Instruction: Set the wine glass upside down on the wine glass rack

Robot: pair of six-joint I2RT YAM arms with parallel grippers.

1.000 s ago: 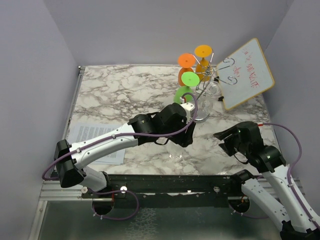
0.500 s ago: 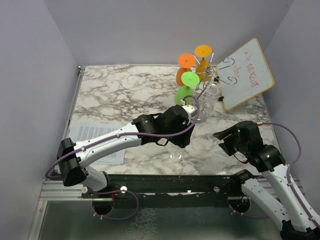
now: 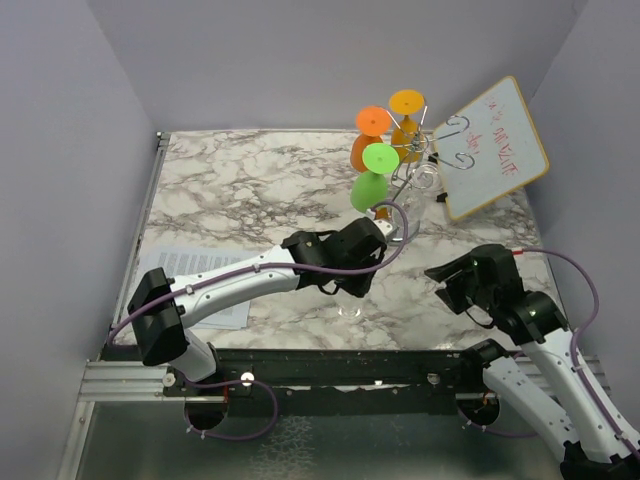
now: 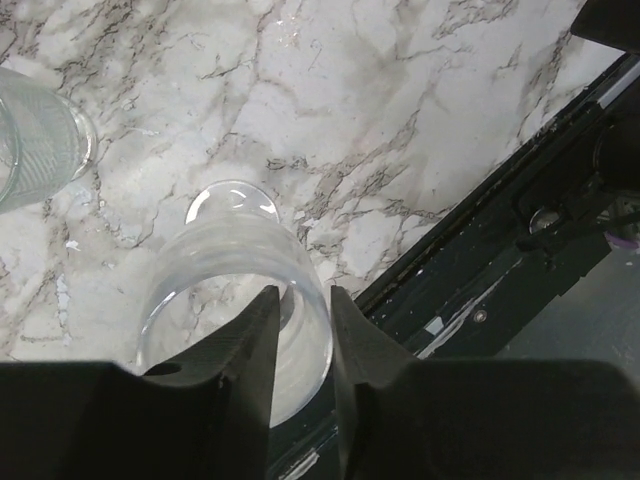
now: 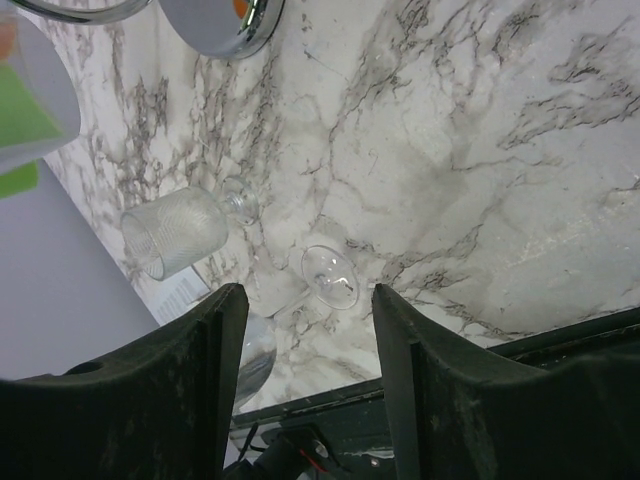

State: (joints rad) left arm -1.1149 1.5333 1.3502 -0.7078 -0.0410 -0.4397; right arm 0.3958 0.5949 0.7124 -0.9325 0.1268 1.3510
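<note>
A clear wine glass (image 3: 350, 306) stands upright on the marble near the table's front edge. My left gripper (image 3: 352, 280) is over it. In the left wrist view the gripper (image 4: 303, 292) is closing on the rim of the wine glass (image 4: 225, 270), one finger inside the bowl and one outside. The wine glass rack (image 3: 418, 150) stands at the back right with two orange glasses and a green one hung upside down. Its shiny disc base (image 5: 225, 25) shows in the right wrist view. My right gripper (image 3: 445, 272) is open and empty to the right. Between the gripper's (image 5: 310, 290) fingers shows the glass's foot (image 5: 330, 275).
A ribbed clear glass (image 5: 175, 235) sits near the rack's base and also shows in the left wrist view (image 4: 30, 140). A tilted whiteboard (image 3: 495, 145) leans at the back right. A printed sheet (image 3: 190, 285) lies at the front left. A black rail (image 4: 520, 230) runs along the front edge.
My left gripper has moved nearer and down onto the clear wine glass. The glass and the right arm have stayed in place.
</note>
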